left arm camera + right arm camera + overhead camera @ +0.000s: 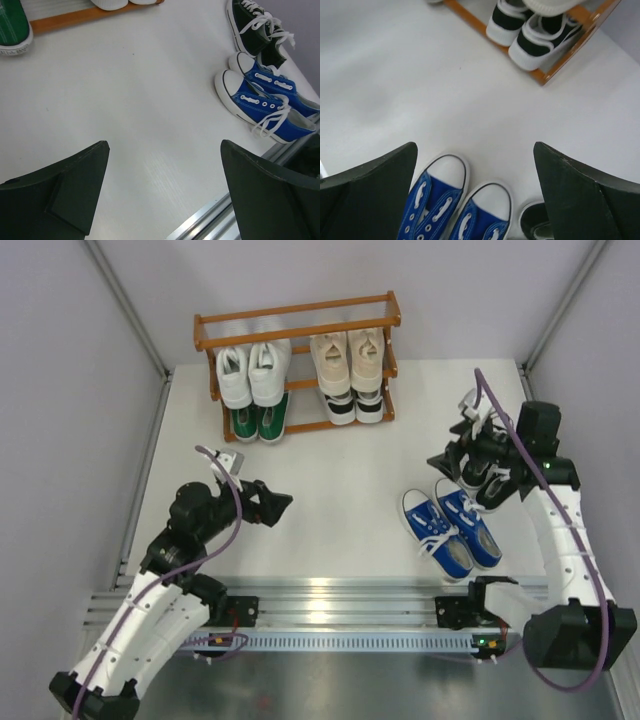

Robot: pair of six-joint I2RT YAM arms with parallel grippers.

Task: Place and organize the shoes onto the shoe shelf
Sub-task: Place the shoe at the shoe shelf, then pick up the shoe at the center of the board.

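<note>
both pincers are wide open and holding nothing. the left pincer (164,147) hangs over bare tabletop (340,470) left of centre. the right pincer (475,150) sits above the white toes of the blue pair (452,530), with the black canvas pair (252,30) just beside them toward the right edge. the other four pairs are on the shoe shelf (296,312): white and beige on the middle tier, green and black-and-white on the bottom. the top tier is bare.

what i'd worry about:
- the two loose pairs are crowded together, so closing on one blue shoe could shove its twin or a black one.
- the laces are floppy and could snag a finger.
- the blue heels lie near the metal rail (340,590) at the front edge, so a push that way could send a shoe onto it.
- the top tier is only two rails, so a crooked drop could tip a shoe down onto the pairs below.
- from above i can't really tell if the right arm is touching the black pair.

as for room, there's a big open stretch between shelf and arms. the right side is tight, with the side wall close, and the shelf sits at the back by the wall.
</note>
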